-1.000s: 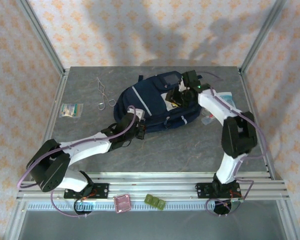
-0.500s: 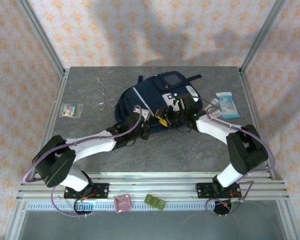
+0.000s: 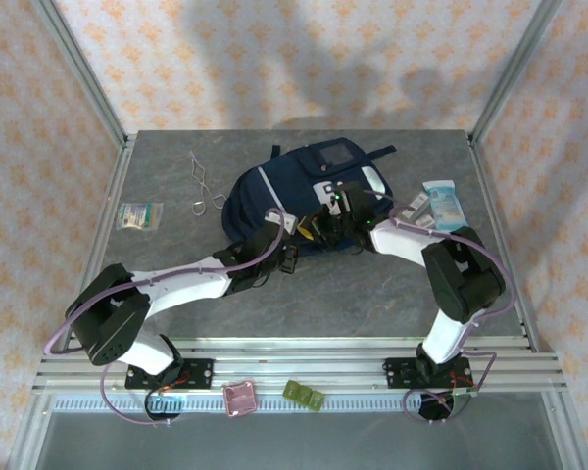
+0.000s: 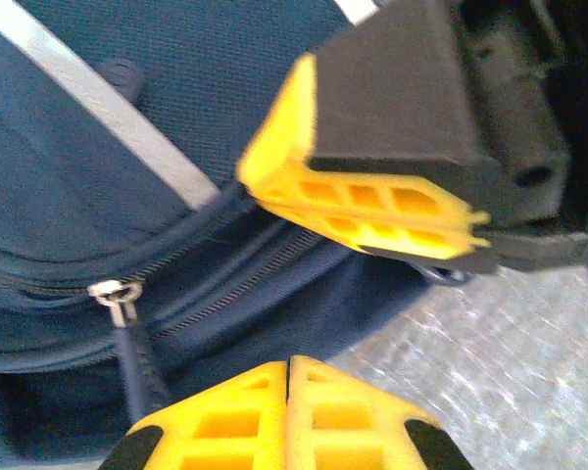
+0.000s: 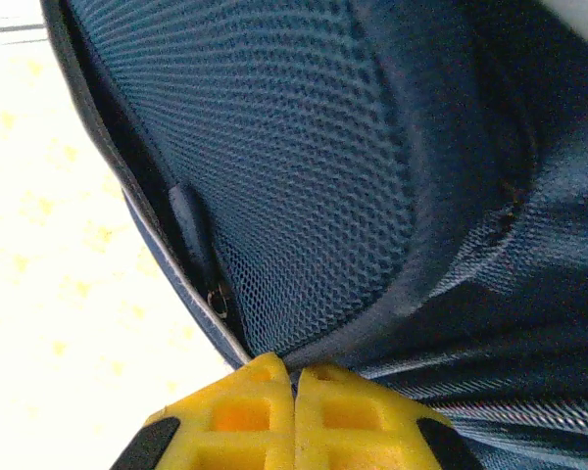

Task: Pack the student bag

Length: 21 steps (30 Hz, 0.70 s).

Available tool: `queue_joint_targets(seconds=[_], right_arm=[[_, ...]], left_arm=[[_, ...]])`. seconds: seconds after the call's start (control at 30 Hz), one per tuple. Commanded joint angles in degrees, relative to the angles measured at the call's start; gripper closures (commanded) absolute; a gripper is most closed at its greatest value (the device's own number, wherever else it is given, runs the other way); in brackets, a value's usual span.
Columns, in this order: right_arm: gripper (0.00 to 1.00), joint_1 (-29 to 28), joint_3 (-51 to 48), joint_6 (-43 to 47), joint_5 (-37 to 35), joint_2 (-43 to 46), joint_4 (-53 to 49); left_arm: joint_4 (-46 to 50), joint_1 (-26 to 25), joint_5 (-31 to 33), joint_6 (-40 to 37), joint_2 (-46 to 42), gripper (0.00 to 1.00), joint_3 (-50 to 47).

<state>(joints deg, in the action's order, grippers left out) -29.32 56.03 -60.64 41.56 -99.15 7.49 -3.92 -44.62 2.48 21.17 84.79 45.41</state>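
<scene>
The student bag point(image 3: 274, 191), navy with thin light stripes and a white-grey patch, lies at the back middle of the table. My left gripper point(image 3: 302, 229) is shut at the bag's near edge; in the left wrist view its yellow fingertips point(image 4: 289, 367) press together against the lower bag fabric point(image 4: 176, 127), beside a zip pull point(image 4: 113, 292). My right gripper point(image 3: 323, 223) meets it from the right, and its yellow fingers point(image 4: 372, 201) hang just above. In the right wrist view the right gripper point(image 5: 295, 372) is shut on the bag's piped rim, under a mesh panel point(image 5: 294, 157).
Metal scissors point(image 3: 204, 186) and a small green-white packet point(image 3: 139, 215) lie left of the bag. A blue tissue pack point(image 3: 443, 204) and a clear packet point(image 3: 418, 211) lie to its right. A pink tray point(image 3: 240, 397) and a green piece point(image 3: 304, 394) sit on the front rail.
My right gripper has come down from the bag's top to its near edge and closed. The left gripper has edged slightly right along the bag.
</scene>
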Motion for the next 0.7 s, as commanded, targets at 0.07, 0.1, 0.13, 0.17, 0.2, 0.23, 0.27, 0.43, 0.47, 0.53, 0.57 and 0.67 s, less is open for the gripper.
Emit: queue_joint_targets(seconds=[0.07, 0.1, 0.13, 0.17, 0.2, 0.23, 0.27, 0.43, 0.47, 0.53, 0.57, 0.67], right_arm=[[1.0, 0.3, -0.8, 2.2, -5.7, 3.4, 0.0], [1.0, 0.4, -1.3, 2.6, -6.1, 4.1, -0.3], [1.0, 0.5, -1.8, 3.1, -6.7, 4.8, -0.6], [1.0, 0.6, -2.0, 3.7, -7.2, 5.4, -1.1], [1.0, 0.7, -2.1, 4.3, -7.7, 6.0, -2.0], [1.0, 0.8, -2.4, 4.8, -8.0, 6.3, -2.4], [1.0, 1.0, -2.5, 5.0, -7.9, 6.6, -2.6], [1.0, 1.4, -1.8, 5.5, -6.7, 6.2, -2.1], [1.0, 1.4, -1.7, 5.4, -6.5, 6.1, -2.0], [1.0, 1.4, -1.5, 5.3, -6.1, 5.8, -1.5], [1.0, 1.4, -1.5, 5.2, -6.1, 5.7, -1.3], [1.0, 1.3, -1.2, 5.0, -5.8, 5.4, -0.8]], left_arm=[[3.8, 2.5, 13.1, 1.1, 0.3, 1.0, 0.6], [3.6, 3.7, 13.2, 1.1, 0.0, 1.0, 0.1], [3.4, 5.0, 13.0, 1.0, -0.5, 1.0, -0.4], [3.4, 6.0, 13.3, 1.0, -0.8, 1.0, -0.6], [3.4, 7.0, 13.7, 0.5, -1.3, 1.0, -0.8], [3.6, 8.0, 13.8, 0.2, -1.7, 1.0, -0.8], [3.8, 8.7, 13.2, 0.0, -2.1, 1.0, -0.6], [2.5, 8.9, 0.7, -0.1, -4.5, 0.67, -0.4], [2.3, 8.6, -1.8, 0.3, -4.7, 0.6, -0.5], [1.9, 6.5, -4.3, 1.0, -4.9, 0.5, -0.4], [2.0, 5.4, -4.4, 1.3, -4.7, 0.47, -0.3], [2.8, 2.5, -4.1, 3.0, -2.3, 0.44, 0.8]])
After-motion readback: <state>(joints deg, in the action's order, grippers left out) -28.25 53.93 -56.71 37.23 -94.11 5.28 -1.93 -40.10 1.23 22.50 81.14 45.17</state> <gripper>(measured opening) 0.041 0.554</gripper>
